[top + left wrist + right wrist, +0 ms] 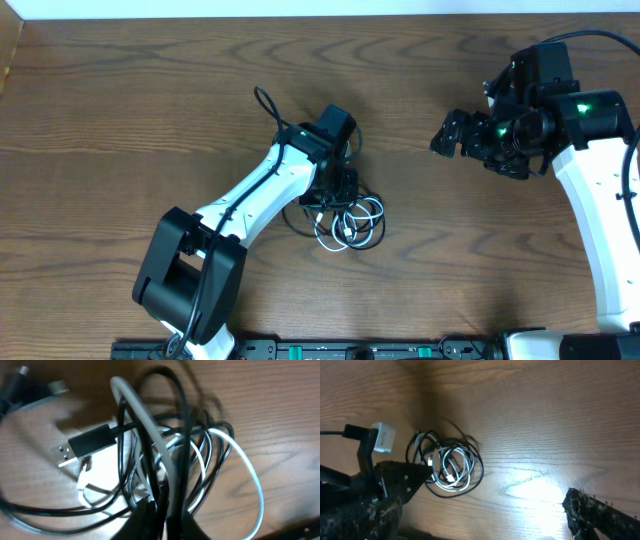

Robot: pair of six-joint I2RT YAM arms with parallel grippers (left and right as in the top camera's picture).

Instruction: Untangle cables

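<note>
Brown wooden bench (120, 100) | cables (348, 220) bundled at frame centre; likely light, limp, springy | left fingers (340, 182) pinching upper strands | right fingers (395, 480) spread, upper right | best hold: white cable (372, 214), outer loop.

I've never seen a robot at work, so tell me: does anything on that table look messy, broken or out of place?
Only the cables: black and white cords lie wound through one another in one heap on the table, at the tip of the left gripper. No damage or spill shows.
</note>
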